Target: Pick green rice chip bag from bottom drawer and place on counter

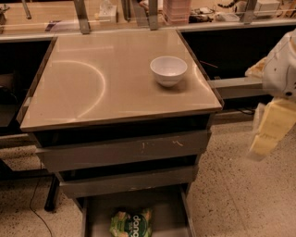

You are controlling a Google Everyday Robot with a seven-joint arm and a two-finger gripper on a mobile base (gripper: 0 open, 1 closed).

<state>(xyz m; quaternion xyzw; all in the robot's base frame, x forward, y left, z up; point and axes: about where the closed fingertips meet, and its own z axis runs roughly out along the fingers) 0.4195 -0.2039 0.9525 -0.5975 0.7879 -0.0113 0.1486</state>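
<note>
The green rice chip bag (132, 225) lies flat in the open bottom drawer (162, 208), at the lower edge of the camera view, light green with a dark round patch. The beige counter (101, 78) sits above the three drawers. My gripper (269, 132) hangs at the far right, beside the counter's right edge and roughly level with the front part of the counter top. It is well apart from the bag and holds nothing that I can see.
A white bowl (169, 69) stands on the counter near its right rear. Two closed grey drawer fronts (125, 150) sit above the open drawer. Dark recessed bays flank the counter. Clutter lines the back shelf (175, 11). Speckled floor (236, 185) lies at the right.
</note>
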